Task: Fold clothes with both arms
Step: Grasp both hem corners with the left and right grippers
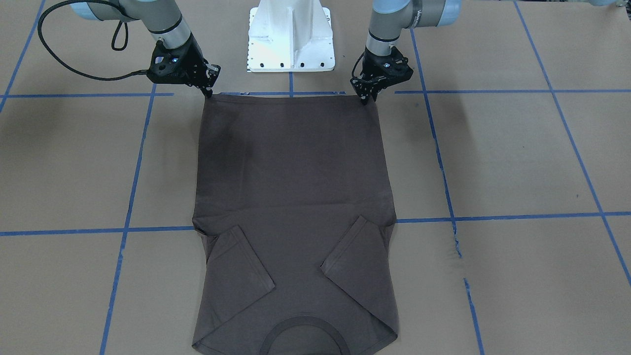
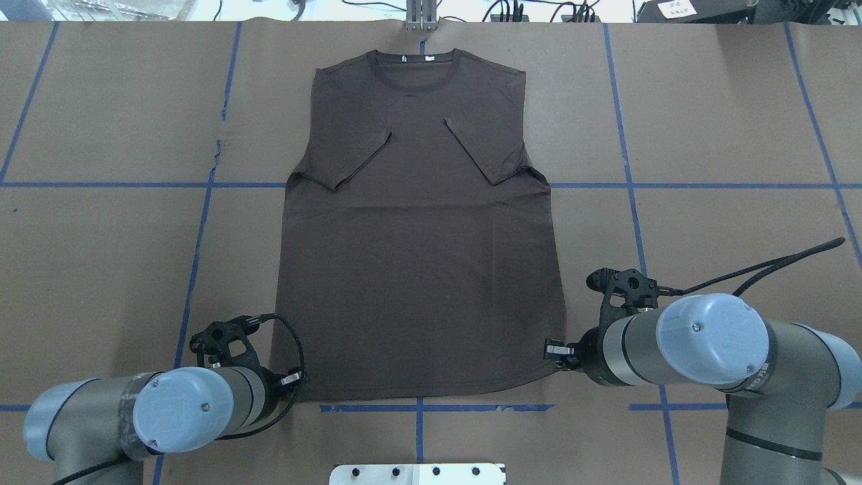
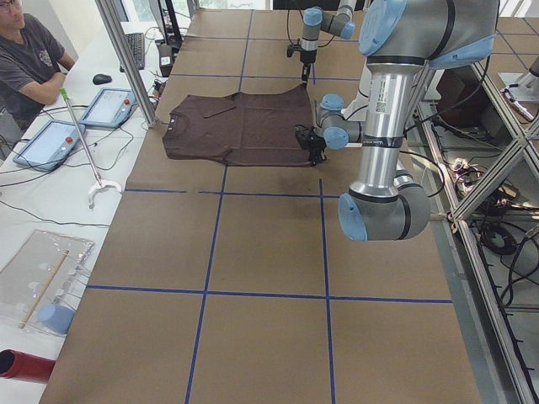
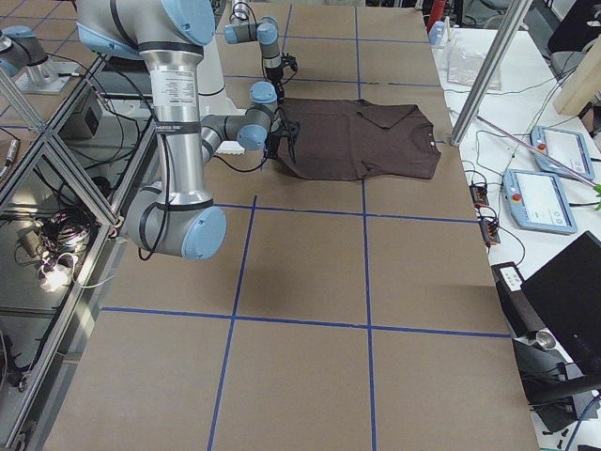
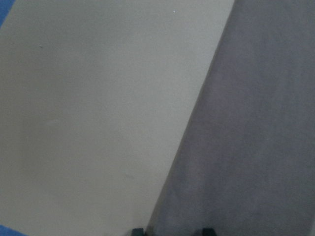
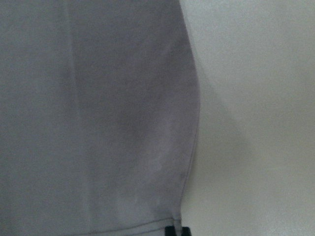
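Overhead exterior: left hand (image 2: 293,380), right hand (image 2: 553,350) half hidden at T-shirt (image 2: 417,256) hem

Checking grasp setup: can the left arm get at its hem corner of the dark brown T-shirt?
Probably yes. The left gripper sits at that corner of the dark brown T-shirt, jaws apart astride the cloth's edge, nothing in the way.

T-shirt (image 5: 256,137): smooth dark grey-brown cloth filling the right side.
Cloth edge: 1 straight line slanting from far right to near centre.
Table (image 5: 88,123): pale brown paper on the left.
Blue tape (image 5: 4,10): 2 slivers, in the far-left and near-left corners.
Left gripper (image 5: 173,232): 2 dark fingertips (image 5: 138,231) at the near edge, set apart, with cloth between them.
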`<state>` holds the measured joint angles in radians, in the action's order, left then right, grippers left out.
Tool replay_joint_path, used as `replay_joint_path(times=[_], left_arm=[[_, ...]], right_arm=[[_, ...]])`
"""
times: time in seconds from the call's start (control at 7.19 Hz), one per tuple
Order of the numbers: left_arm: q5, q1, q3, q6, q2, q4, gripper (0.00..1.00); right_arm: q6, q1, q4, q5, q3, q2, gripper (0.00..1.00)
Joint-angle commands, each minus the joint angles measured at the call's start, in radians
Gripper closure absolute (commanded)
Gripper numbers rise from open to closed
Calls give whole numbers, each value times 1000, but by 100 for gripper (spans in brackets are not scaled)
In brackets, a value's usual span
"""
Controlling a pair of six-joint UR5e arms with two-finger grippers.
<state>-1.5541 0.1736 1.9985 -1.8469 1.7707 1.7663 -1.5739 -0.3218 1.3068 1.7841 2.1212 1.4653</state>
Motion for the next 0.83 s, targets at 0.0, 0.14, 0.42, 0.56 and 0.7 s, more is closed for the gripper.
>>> replay_joint_path(times=[0.0,0.14,0.42,0.56,0.7], left_arm=[[-3,1,23,0,7,-39,100],[-4,1,64,6,7,-74,100],[-67,3,115,8,7,-85,100],[-69,4,135,17,1,-85,100],[-69,7,169,46,-8,-87,100]], right_arm=[[0,-2,0,0,0,3,100],[0,-2,0,0,14,10,100],[0,-6,3,11,35,18,100],[0,-8,5,58,70,47,100],[0,-5,5,66,112,94,100]])
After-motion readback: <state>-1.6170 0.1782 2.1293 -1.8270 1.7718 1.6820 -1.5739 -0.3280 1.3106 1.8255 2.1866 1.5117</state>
